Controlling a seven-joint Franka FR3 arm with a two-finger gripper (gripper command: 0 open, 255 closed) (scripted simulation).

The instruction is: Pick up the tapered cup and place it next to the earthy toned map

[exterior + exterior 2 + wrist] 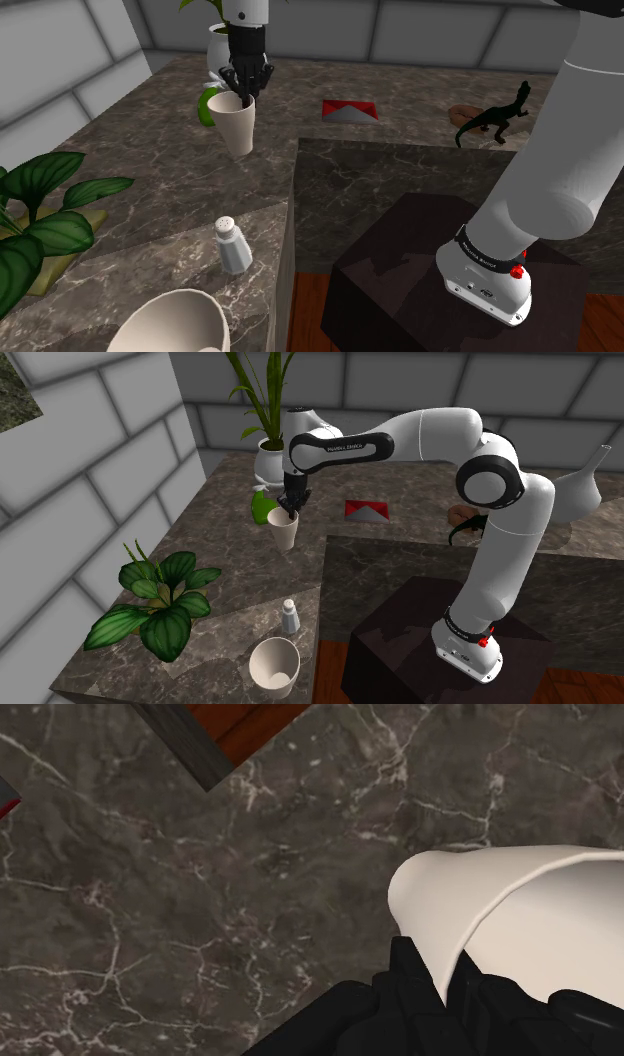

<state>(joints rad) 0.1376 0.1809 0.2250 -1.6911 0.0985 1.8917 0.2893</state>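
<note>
A cream tapered cup (238, 128) stands on the dark marble counter (150, 180), leaning slightly. My black gripper (243, 92) comes down from above and is shut on its rim, one finger inside the cup and one outside. The second exterior view shows the gripper (291, 505) on the cup (284, 532) the same way. In the wrist view the fingers (405, 969) clasp the cup's wall (520, 924) at the gripper (440, 976). A flat red and grey folded map (349, 110) lies on the counter to the shoulder view's right of the cup, apart from it.
A green object (207, 108) and a white plant pot (220, 45) sit just behind the cup. A shaker (234, 246), a large cream pot (175, 320) and a leafy plant (40, 210) stand nearer. A black dinosaur (495, 115) stands far right, beyond the stand (430, 270).
</note>
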